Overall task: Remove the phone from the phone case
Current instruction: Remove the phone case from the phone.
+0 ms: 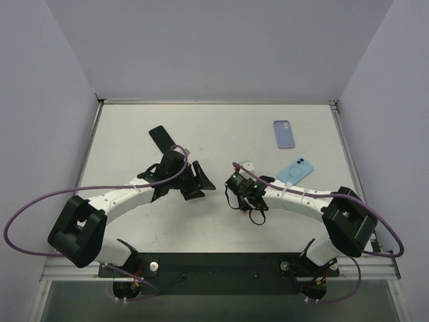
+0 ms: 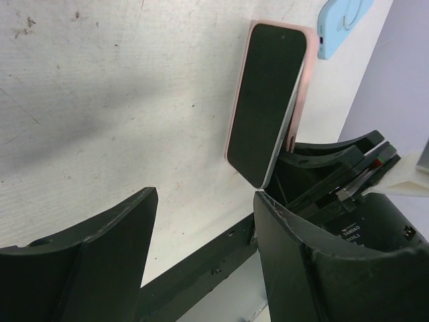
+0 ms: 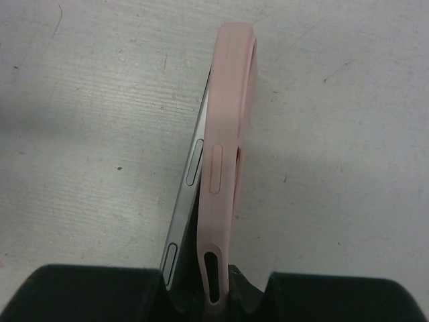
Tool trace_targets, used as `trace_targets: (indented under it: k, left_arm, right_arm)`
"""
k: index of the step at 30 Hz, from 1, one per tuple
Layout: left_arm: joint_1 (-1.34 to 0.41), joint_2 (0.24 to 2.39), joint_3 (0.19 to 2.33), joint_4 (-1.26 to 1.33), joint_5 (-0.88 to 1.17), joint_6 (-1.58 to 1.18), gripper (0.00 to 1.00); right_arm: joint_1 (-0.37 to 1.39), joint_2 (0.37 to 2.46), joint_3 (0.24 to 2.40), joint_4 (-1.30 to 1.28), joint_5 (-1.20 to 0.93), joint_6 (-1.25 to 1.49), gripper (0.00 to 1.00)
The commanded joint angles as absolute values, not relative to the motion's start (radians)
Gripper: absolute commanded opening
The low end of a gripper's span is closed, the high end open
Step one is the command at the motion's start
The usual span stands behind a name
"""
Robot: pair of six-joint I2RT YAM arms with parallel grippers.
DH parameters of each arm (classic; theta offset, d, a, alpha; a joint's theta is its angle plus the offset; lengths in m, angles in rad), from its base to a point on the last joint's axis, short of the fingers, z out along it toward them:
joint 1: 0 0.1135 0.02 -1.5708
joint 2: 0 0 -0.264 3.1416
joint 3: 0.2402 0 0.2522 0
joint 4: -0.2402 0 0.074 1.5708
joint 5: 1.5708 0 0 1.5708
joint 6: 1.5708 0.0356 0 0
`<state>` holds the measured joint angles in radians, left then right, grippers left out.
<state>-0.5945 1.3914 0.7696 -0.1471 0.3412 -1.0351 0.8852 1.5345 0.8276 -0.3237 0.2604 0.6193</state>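
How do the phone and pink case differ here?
The phone has a dark screen and silver edge; the pink case is plain pink. The phone's edge looks thinner than the case's. Near the right gripper the phone tilts out of the pink case. Shared: they meet at the far end; only the case is between the fingers.

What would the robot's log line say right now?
right fingers: shut on pink case | pink case: partly peeled off | left fingers: open, not touching phone

readable text: DAMIAO, white print (image 2: 353,233) on black housing (image 2: 382,258) | line below it: too blurred
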Motion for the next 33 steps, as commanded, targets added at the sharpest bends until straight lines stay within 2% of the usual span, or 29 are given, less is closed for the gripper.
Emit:
trace_targets:
  k: [1,12,19,22,25,33]
  left_arm:
    - [-0.604,1.426,0.758,-0.038,0.377,-1.058,0.70]
    - [-0.635,1.505,0.773,0.046,0.411,-1.066,0.70]
    - [-0.661,1.572,0.802,0.057,0.448,-1.046,0.73]
    - [-0.670,1.589,0.807,0.067,0.456,-1.046,0.74]
    - [-0.675,1.601,0.813,0.072,0.454,-1.048,0.73]
    - [-0.687,1.620,0.836,0.069,0.449,-1.039,0.74]
  right_arm:
    - [0.865,1.782,0.681,-0.009,0.100,0.666,0.04]
    - [0.848,1.845,0.600,0.123,0.046,0.695,0.09]
    - [0.824,1.844,0.560,0.205,-0.023,0.701,0.12]
    - [0.792,1.848,0.531,0.271,-0.099,0.707,0.10]
    - [0.767,1.856,0.500,0.334,-0.168,0.716,0.01]
    - [0.727,1.844,0.480,0.361,-0.212,0.723,0.00]
